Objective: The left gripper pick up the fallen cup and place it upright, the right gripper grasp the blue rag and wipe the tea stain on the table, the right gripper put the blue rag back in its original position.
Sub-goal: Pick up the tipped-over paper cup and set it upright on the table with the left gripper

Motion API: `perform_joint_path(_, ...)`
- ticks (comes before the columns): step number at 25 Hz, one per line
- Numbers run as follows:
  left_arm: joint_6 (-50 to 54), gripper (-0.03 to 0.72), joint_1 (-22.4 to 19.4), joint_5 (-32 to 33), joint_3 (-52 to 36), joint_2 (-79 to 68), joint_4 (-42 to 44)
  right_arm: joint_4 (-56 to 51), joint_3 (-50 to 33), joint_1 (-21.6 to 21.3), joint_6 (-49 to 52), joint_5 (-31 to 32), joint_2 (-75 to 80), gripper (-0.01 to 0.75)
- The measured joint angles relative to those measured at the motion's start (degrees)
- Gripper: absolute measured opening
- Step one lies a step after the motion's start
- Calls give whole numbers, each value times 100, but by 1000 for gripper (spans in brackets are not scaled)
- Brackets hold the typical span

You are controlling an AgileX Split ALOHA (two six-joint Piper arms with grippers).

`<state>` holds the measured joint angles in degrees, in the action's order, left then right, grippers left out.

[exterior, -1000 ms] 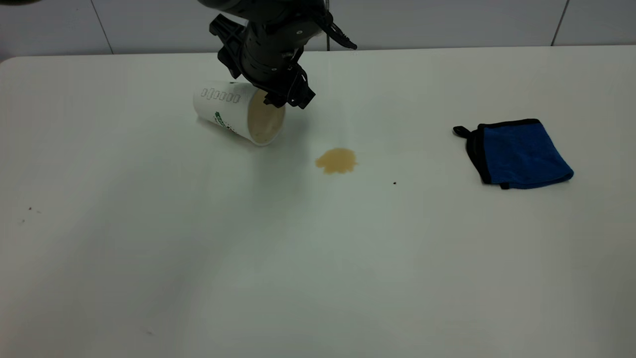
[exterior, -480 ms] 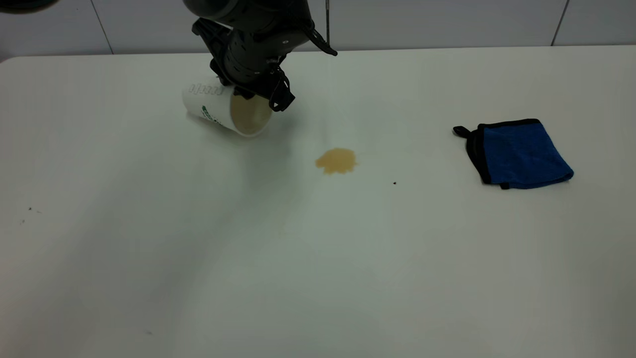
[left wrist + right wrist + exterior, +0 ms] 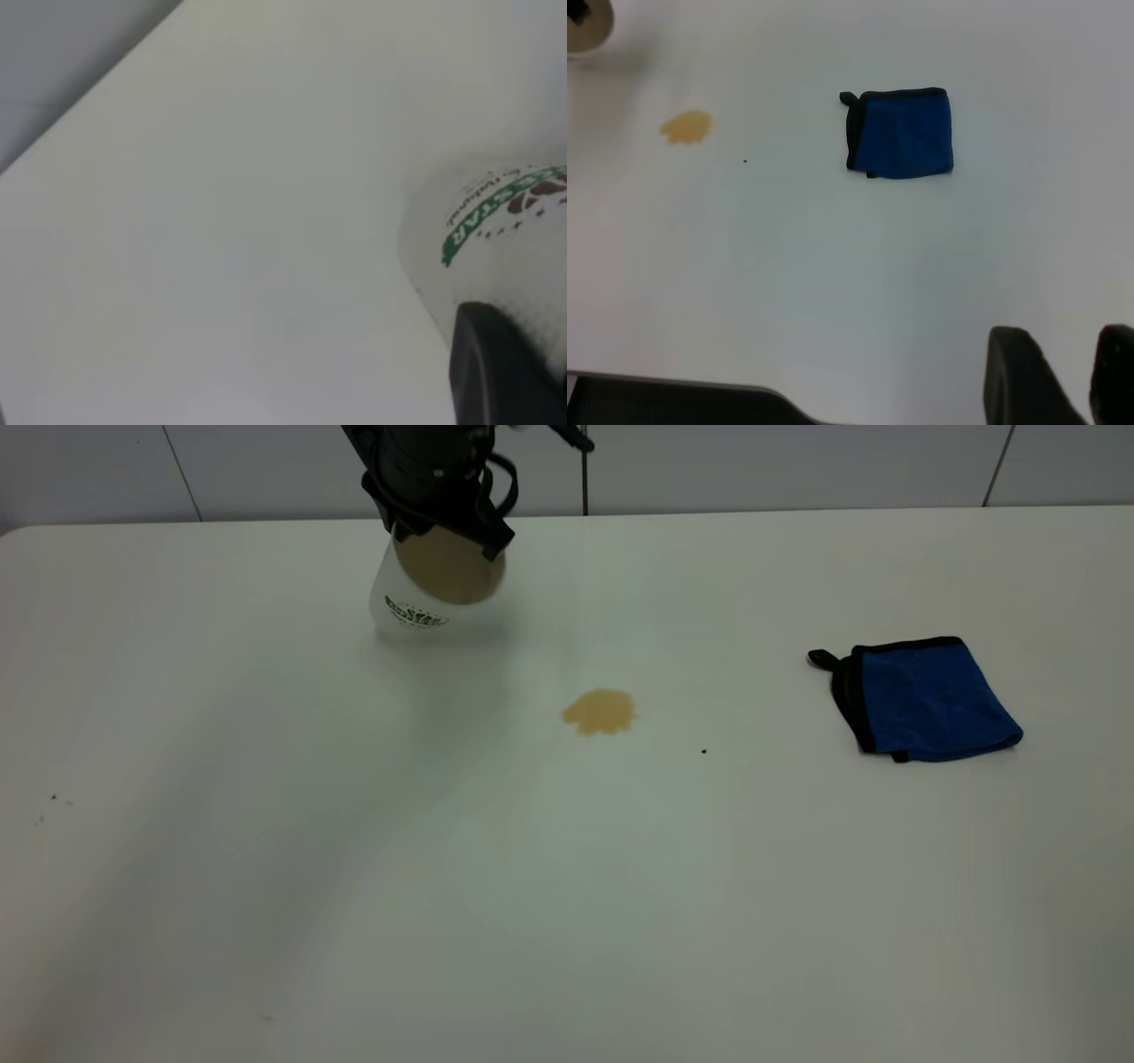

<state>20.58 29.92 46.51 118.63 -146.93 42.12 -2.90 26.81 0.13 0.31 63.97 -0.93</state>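
My left gripper [image 3: 443,522] is shut on the rim of the white cup [image 3: 416,602] at the far middle-left of the table [image 3: 567,921]. The cup is steeply tilted, only partly upright, its cream mouth tipped toward the exterior camera and its base at the tabletop. In the left wrist view one black finger [image 3: 496,372] lies against the cup's logo wall [image 3: 496,239]. The tan tea stain [image 3: 601,711] lies to the right of the cup and nearer the camera. The blue rag [image 3: 926,698] lies flat at the right. My right gripper [image 3: 1091,372] hovers high, away from the rag [image 3: 904,131], fingers slightly apart and empty.
A tiny black speck [image 3: 704,751] lies to the right of the stain. A few small specks [image 3: 53,799] lie near the left edge. A grey wall runs behind the table's far edge. The stain [image 3: 686,127] and cup [image 3: 586,27] also show in the right wrist view.
The left gripper has lifted and turned the cup from lying on its side to only partly upright, moving it a little back and left. Rag and stain have not moved.
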Motion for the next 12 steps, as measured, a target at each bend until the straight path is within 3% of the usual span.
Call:
perform_joint_path(6,-1655,2,-463,502,917,134,-2379,0,0,0,0,0,0,238)
perform_joint_path(12,-2382,2,-1199,989,1169,134,-4212,0,0,0,0,0,0,238)
